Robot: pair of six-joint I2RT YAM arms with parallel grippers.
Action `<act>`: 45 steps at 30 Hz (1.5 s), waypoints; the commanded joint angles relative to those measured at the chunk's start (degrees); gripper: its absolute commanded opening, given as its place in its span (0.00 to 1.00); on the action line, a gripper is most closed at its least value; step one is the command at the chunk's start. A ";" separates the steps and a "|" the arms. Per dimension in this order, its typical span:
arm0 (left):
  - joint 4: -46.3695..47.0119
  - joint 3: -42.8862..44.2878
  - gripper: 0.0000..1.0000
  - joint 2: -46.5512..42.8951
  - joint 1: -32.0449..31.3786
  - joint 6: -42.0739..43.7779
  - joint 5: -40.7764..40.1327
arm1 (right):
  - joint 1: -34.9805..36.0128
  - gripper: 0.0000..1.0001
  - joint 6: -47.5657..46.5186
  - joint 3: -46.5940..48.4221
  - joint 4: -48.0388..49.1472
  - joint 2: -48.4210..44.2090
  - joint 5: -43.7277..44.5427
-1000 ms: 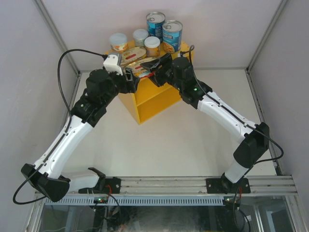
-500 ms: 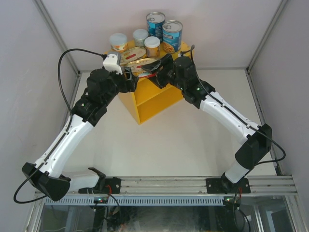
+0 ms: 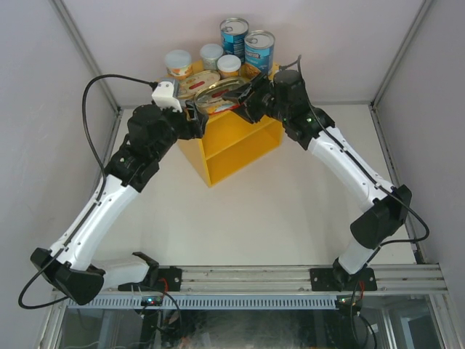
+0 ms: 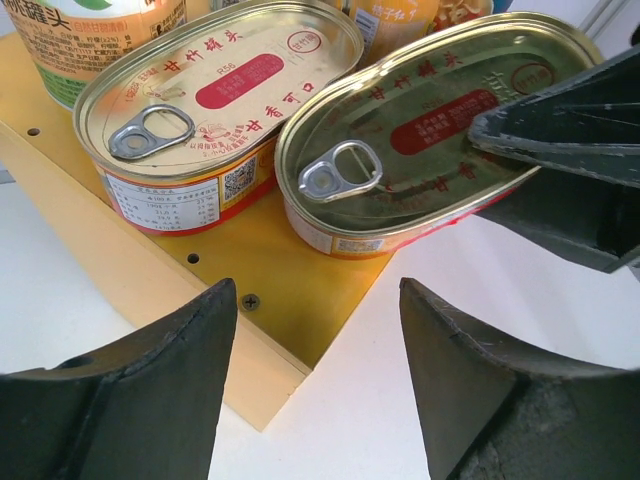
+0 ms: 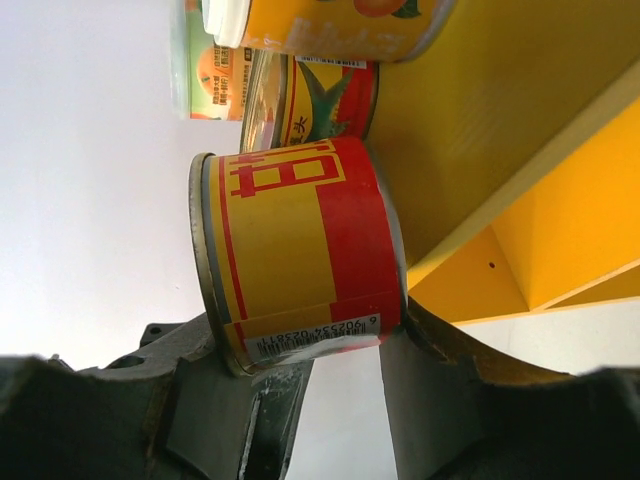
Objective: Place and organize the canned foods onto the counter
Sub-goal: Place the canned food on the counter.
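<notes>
The yellow counter [image 3: 240, 142] [image 4: 270, 270] [image 5: 500, 100] stands at the back of the table. On its top are two tall blue cans [image 3: 259, 51], three small pale-lidded cans [image 3: 211, 54] and an oval tin [image 3: 197, 81] [image 4: 220, 90]. My right gripper [image 3: 243, 98] [image 5: 305, 335] is shut on a second oval tin [image 3: 218, 93] [image 4: 420, 130] [image 5: 290, 250], one finger on its lid and one under its base. That tin rests at the top's front corner beside the first. My left gripper [image 3: 196, 116] [image 4: 315, 290] hangs open and empty just in front of that corner.
The counter has an open front with one inner shelf [image 3: 229, 149]. White table [image 3: 247, 211] lies all round it, closed in by grey walls and metal posts [image 3: 396, 58]. A rail [image 3: 254, 276] runs along the near edge. The left arm's cable [image 3: 91, 109] loops out to the left.
My right gripper has closed on the oval tin at the front corner of the counter's top, next to the other oval tin. My left gripper has hardly moved.
</notes>
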 commanded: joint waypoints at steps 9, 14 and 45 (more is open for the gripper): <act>3.45 0.97 0.71 -3.37 -0.59 -0.90 -1.99 | -0.18 0.45 0.51 4.10 1.21 2.54 -7.80; 3.37 0.54 0.73 -4.01 -0.64 -0.61 -2.88 | -0.40 0.44 2.47 2.78 2.81 1.86 -10.69; 5.47 0.41 0.79 -2.06 -0.64 -0.77 -4.22 | -3.36 0.72 1.91 3.60 2.01 3.36 -17.31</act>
